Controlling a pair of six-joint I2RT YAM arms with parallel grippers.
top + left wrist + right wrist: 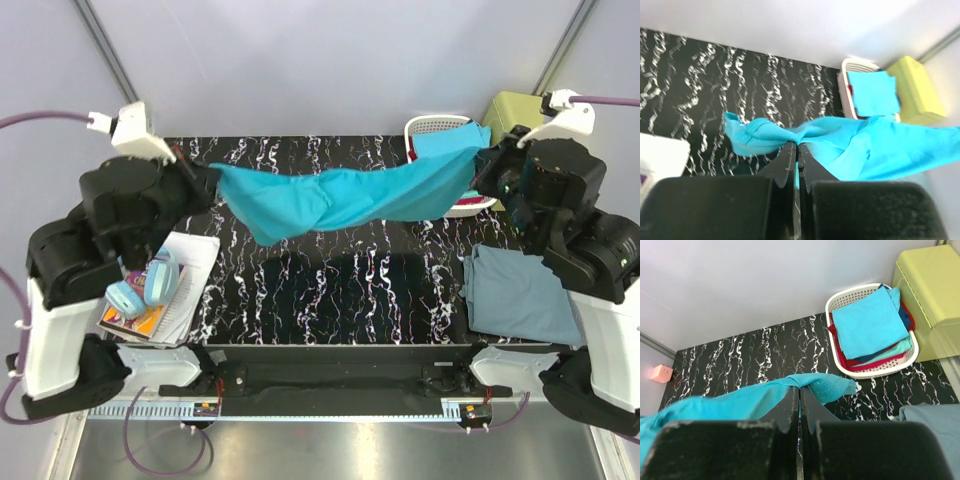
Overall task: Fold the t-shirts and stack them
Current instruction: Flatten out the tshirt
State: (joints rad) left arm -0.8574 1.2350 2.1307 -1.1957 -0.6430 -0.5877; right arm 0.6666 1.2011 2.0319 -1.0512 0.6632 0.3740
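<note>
Across the upper middle of the top view, the large teal t-shirt [340, 200] hangs strung between both arms, clear of the table [340, 290] and sagging slightly at centre.

At upper left, the left gripper [207, 180] has its jaws pinched fully together on one end. Its wrist view shows a bunched edge clamped right at the tips. At upper right, the right gripper [488, 160] is the same, clamped tight on the opposite end with fabric draped over the tips.

My read on why: gripping two ends and pulling them apart takes out slack, so the shirt can go down flat on the bare centre patch for folding. The cloth looks twisted and roped, not spread out. I can't tell whether the grips are on hem, shoulder or sleeve, so it may need a regrasp once it's down.

The grey-blue t-shirt [520, 290] lies flat at lower right beside the right arm's base. It's probably the stack start, parked to the side to keep the centre free.

The basket [840, 297] at upper right holds the piled t-shirts [867, 322], bright blue on top with red and teal under, likely the supply. The yellow-green box [930, 285] sits just beside it.

The headphones [145, 285] on a notebook [195, 280] at lower left are clutter, well apart from the cloth.
</note>
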